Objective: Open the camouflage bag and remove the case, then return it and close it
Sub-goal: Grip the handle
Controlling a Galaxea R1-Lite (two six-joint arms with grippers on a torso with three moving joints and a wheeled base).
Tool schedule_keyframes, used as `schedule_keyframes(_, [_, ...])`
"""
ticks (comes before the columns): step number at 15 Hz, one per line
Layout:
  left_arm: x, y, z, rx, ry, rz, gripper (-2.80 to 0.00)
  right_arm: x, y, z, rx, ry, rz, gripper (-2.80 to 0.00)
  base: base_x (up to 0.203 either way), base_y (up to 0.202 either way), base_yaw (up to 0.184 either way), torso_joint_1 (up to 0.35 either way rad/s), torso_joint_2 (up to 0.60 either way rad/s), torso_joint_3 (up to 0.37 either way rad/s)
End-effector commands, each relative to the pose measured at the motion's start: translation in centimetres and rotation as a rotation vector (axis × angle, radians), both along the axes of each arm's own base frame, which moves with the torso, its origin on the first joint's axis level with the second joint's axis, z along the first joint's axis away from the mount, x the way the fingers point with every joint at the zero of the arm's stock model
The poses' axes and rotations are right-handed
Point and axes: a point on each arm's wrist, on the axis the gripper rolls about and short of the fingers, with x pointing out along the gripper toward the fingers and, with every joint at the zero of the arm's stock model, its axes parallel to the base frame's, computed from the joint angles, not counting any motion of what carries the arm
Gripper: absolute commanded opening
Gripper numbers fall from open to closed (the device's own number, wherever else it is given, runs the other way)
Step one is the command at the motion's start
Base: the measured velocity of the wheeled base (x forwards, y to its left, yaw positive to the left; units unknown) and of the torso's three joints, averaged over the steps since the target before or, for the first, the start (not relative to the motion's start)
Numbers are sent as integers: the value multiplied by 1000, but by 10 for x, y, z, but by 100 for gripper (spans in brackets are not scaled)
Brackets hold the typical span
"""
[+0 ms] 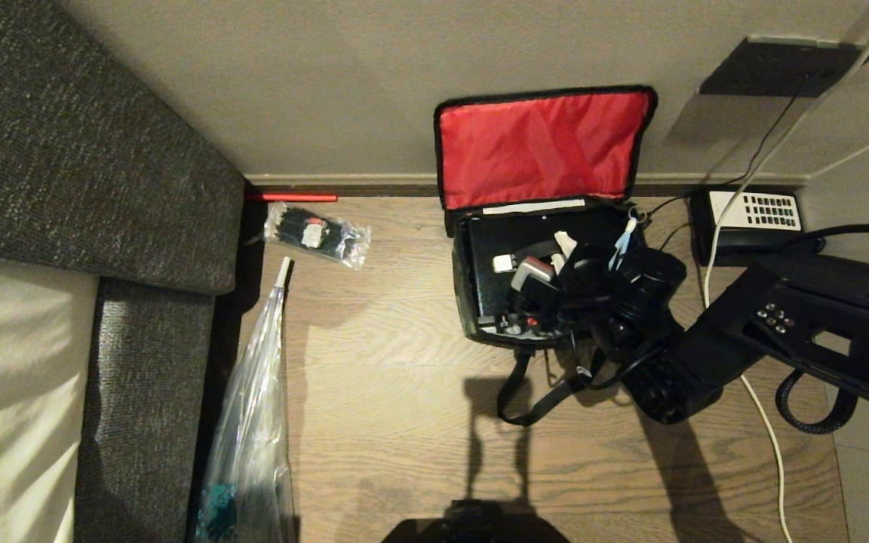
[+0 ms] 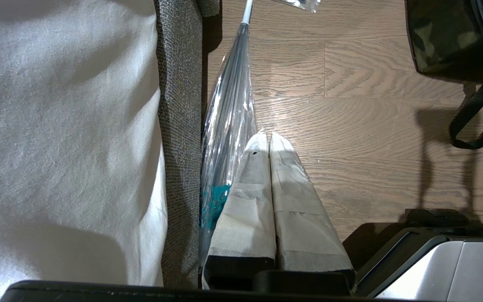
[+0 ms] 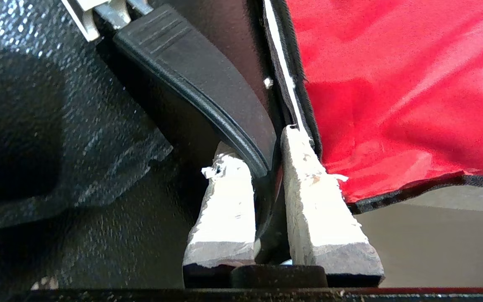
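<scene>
Lid (image 1: 544, 143) of the camouflage bag (image 1: 472, 302) already open; right end effector (image 3: 268, 167) pinches the case (image 1: 510, 245) handle at the bag's 3 o'clock; return and closing remain.

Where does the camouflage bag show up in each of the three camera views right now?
Head view: the boxy green-camouflage bag stands open on the floor, centre-right, its red lid lining against the wall.
Left wrist view: only the bag's camouflage corner and a black strap, upper right.
Right wrist view: the red lining fills the upper right; the right gripper grips the flat black case's handle.
Shared landmark: the red lining, head and right wrist views.
</scene>
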Motion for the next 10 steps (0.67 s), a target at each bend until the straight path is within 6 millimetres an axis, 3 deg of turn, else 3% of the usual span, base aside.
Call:
schedule_keyframes(1, [0, 0, 0, 1, 3, 0, -280, -7, -2, 20, 13, -50, -1, -280, 0, 0, 0, 0, 0, 0])
schedule_keyframes(7, [0, 0, 0, 1, 3, 0, -280, -17, -7, 32, 11, -50, -2, -280, 0, 0, 0, 0, 0, 0])
schedule_keyframes(9, [0, 0, 0, 1, 3, 0, -280, -23, -10, 23, 1, 5, 2, -280, 0, 0, 0, 4, -13, 10])
schedule_keyframes(10, [0, 0, 0, -1, 3, 0, -280, -24, -10, 28, 9, -8, 2, -280, 0, 0, 0, 0, 0, 0])
